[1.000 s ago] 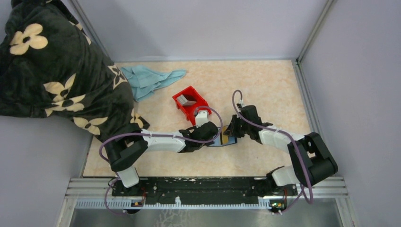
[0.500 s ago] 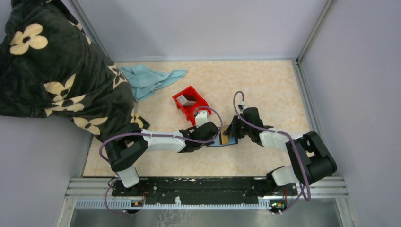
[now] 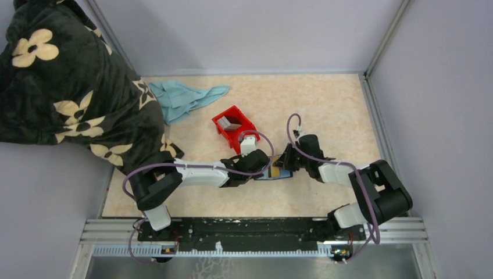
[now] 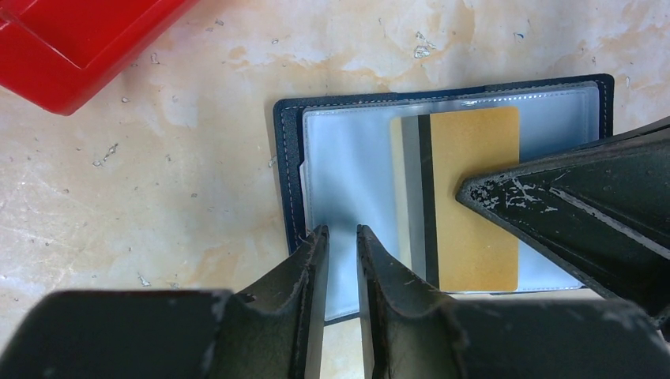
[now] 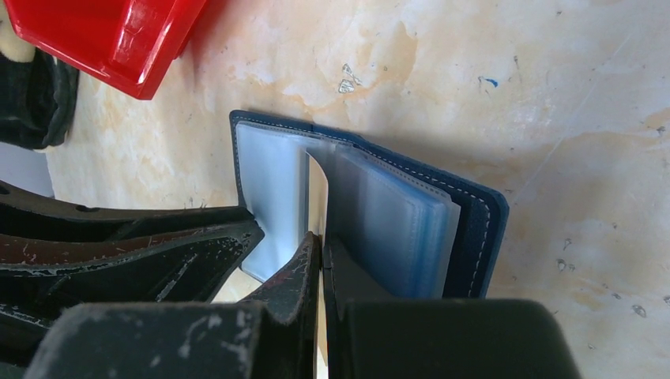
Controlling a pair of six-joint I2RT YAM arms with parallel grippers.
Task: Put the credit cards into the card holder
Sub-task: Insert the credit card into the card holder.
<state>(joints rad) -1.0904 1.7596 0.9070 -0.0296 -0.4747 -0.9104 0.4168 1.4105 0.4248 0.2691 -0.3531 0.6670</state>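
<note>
The card holder lies open on the table, navy with clear blue sleeves; it also shows in the left wrist view and the right wrist view. A tan credit card with a grey and black stripe lies partly inside a sleeve. My right gripper is shut on this card, seen edge-on, at the sleeve's mouth. My left gripper is almost shut with nothing between the jaws, its tips on the holder's left sleeve. In the top view the left gripper and right gripper meet over the holder.
A red plastic bin with a grey thing inside stands just behind the holder, close to the left gripper. A blue cloth lies at the back left. A dark floral blanket covers the left side.
My right gripper has edged a little left towards the card holder with the card in it. The left arm has not moved.
</note>
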